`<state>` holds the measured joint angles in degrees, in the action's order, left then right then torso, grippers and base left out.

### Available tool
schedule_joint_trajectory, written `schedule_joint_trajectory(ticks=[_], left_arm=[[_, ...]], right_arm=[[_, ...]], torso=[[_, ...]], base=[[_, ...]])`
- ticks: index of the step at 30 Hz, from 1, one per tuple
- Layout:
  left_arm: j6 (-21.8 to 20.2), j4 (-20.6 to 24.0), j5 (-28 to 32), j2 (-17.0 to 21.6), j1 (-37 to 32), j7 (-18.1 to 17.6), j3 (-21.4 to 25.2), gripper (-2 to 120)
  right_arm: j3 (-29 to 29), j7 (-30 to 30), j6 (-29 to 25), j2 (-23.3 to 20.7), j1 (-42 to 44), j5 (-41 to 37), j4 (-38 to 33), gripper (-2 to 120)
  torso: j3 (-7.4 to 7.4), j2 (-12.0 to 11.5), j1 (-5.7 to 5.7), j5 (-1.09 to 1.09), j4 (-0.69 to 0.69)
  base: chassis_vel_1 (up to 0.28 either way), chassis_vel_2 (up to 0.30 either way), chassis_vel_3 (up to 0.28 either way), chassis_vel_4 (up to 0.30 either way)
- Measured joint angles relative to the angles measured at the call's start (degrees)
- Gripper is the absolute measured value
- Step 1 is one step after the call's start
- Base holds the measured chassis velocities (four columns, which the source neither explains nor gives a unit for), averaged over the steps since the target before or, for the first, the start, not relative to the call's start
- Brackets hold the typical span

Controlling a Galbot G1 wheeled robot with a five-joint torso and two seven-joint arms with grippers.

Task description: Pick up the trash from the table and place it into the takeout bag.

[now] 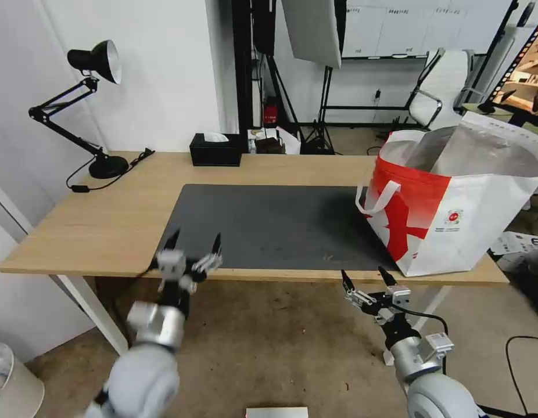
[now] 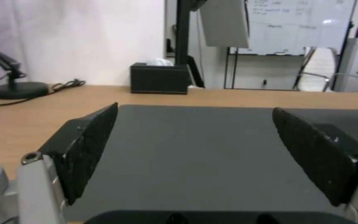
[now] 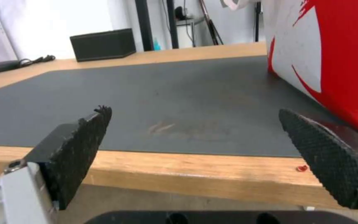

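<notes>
**Mat bare, bag at the right end**

We find no trash lying on the table — the dark grey mat shows only faint scuffs, and a tiny red fleck sits on the wooden front edge. The takeout bag stands upright at the table's right end, on the mat's right edge, mouth open, foil lining showing — stiff, boxy, white and red. Our right gripper hangs just off the front edge, above table height, nearer the bag, textured fingers spread, empty. Our left gripper sits at the mat's front-left corner, likewise agape. The black tissue box stays at the back edge.
</notes>
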<state>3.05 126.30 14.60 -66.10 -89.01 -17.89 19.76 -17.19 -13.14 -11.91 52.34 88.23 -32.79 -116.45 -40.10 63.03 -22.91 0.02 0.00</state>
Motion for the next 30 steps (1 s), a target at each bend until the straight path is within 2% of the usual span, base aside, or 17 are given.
schedule_joint_trajectory(ticks=[8,30], left_arm=[[0.7,1.2,-7.6,-4.2,-5.4,-0.9,2.0,100],[0.0,1.7,-7.7,-4.5,-5.8,-1.9,2.3,100]], right_arm=[[0.0,0.0,0.0,0.0,0.0,0.0,0.0,100],[0.0,0.0,0.0,0.0,0.0,0.0,0.0,100]], torso=[[0.00,0.0,0.00,-0.01,0.00],[-0.01,0.0,-0.01,-0.02,0.00]], base=[[0.000,0.000,0.000,0.000],[0.000,0.000,0.000,0.000]])
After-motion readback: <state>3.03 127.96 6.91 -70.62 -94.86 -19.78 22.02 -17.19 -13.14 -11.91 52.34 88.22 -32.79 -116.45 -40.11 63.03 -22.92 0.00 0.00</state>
